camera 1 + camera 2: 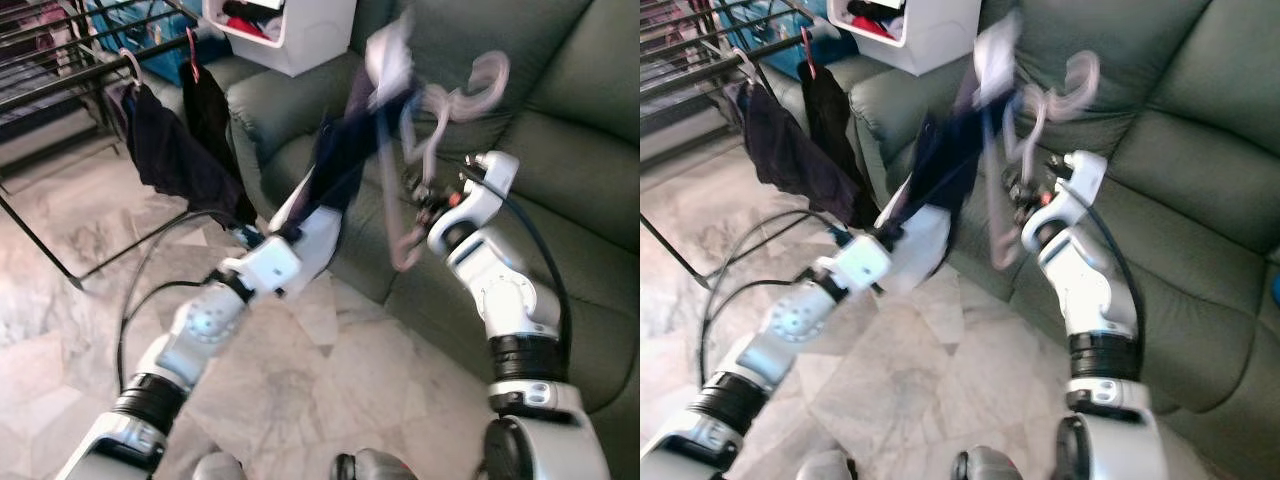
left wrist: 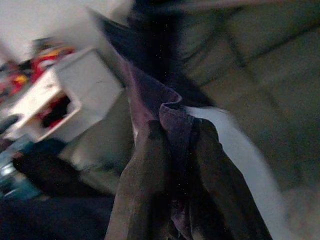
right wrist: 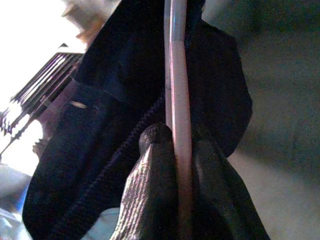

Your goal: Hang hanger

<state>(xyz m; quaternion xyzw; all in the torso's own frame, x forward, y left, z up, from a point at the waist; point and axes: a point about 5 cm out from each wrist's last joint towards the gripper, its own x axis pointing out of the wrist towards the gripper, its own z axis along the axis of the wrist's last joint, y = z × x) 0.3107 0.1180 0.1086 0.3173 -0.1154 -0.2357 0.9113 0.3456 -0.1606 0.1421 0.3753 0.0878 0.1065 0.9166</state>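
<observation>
Pink hanger (image 1: 440, 150): light, stiff, thin rod, pinched between right gripper (image 3: 172, 150) fingers. Dark garment (image 1: 340, 160): soft, limp, clamped by left gripper (image 2: 172, 145); likely to sway.

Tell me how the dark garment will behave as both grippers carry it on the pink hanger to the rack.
The dark fabric garment looks floppy: it drapes and folds between the left gripper and the pink plastic hanger, so it will probably sway. The thin hanger, pinched by the right gripper, seems stiff and light, though it could pivot in that narrow grip.
</observation>
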